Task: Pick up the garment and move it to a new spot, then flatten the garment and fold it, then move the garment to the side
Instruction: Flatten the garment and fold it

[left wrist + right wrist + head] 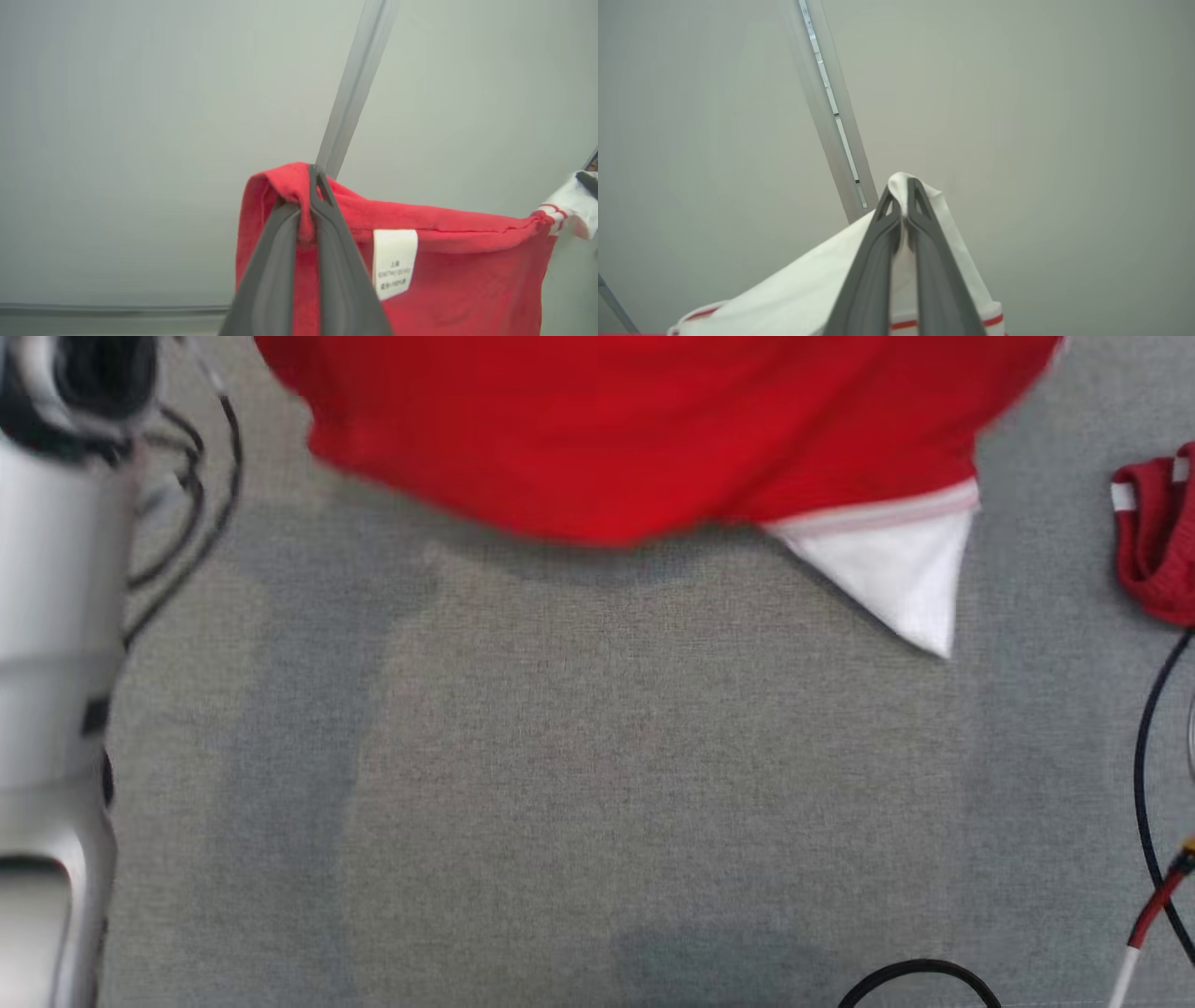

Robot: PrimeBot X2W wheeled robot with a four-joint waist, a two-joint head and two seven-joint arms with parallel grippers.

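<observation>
The left hand (314, 175) is shut tight on a red edge of the garment (607, 429), close to a white tag (394, 261) sewn on the cloth. The right hand (903, 186) is shut tight on a white part of the same garment. The garment is stretched between the two hands. In the head view it hangs over the far part of the grey counter (560, 756), and a white pointy corner (896, 569) sticks down on the right. I cannot tell if it touches the counter. Another red cloth (1158, 541) lies in a bunch by the right edge, apart from the garment. A black cable (1141, 756) runs below it.
</observation>
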